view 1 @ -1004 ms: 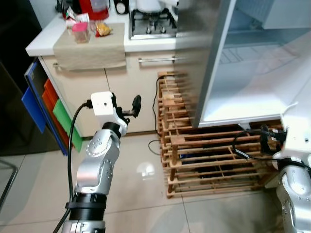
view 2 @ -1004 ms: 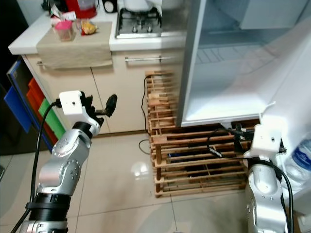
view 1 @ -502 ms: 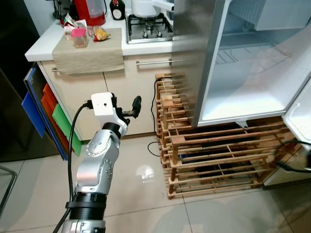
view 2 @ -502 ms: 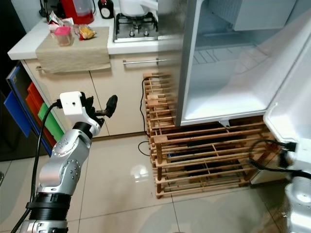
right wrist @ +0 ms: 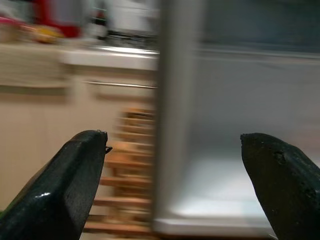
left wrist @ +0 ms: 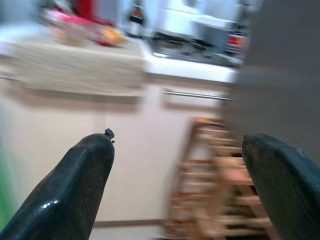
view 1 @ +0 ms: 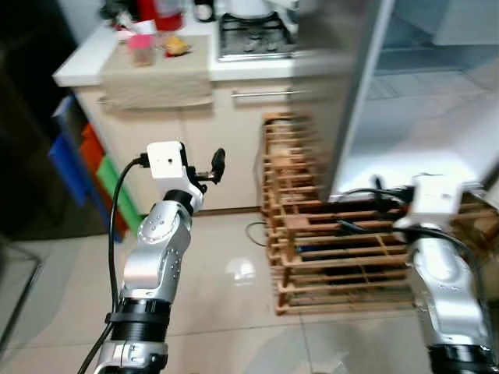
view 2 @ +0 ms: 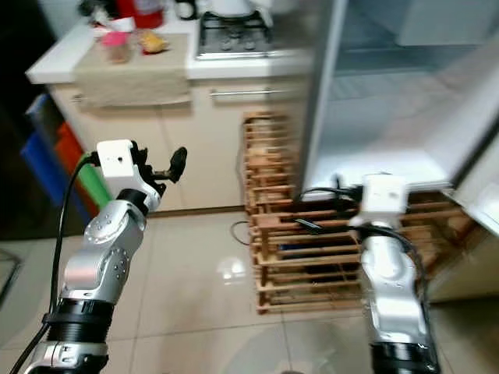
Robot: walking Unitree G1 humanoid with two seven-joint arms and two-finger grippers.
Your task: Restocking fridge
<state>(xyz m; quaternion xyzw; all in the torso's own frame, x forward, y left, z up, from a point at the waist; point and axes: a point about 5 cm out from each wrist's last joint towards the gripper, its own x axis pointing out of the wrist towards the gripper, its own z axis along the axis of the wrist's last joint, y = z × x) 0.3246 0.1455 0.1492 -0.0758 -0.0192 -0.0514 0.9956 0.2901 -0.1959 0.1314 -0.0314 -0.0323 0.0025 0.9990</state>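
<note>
The fridge [view 1: 421,125] stands open on the right, its white inner compartment bare, its grey side wall [view 1: 343,70] facing the counter. My left gripper [view 1: 217,160] is held in front of the cabinet doors, open, its fingers [left wrist: 85,170] wide apart with nothing between them. Low before the fridge's bottom edge is my right gripper [view 2: 337,189], also open and holding nothing. In the right wrist view its fingers [right wrist: 70,175] frame the fridge wall and interior.
A wooden slatted rack [view 1: 335,241] stands under and beside the fridge, cables running through it. On the white counter [view 1: 78,66] lie a beige cloth, snack packets and a gas stove [view 1: 253,35]. Blue, red and green folders [view 1: 97,167] lean at the left. Tiled floor [view 1: 226,312] lies ahead.
The camera has shifted and the picture is blurred. My right arm, at the right edge of view half a second ago, is raised again in front of the rack. The left arm holds its pose.
</note>
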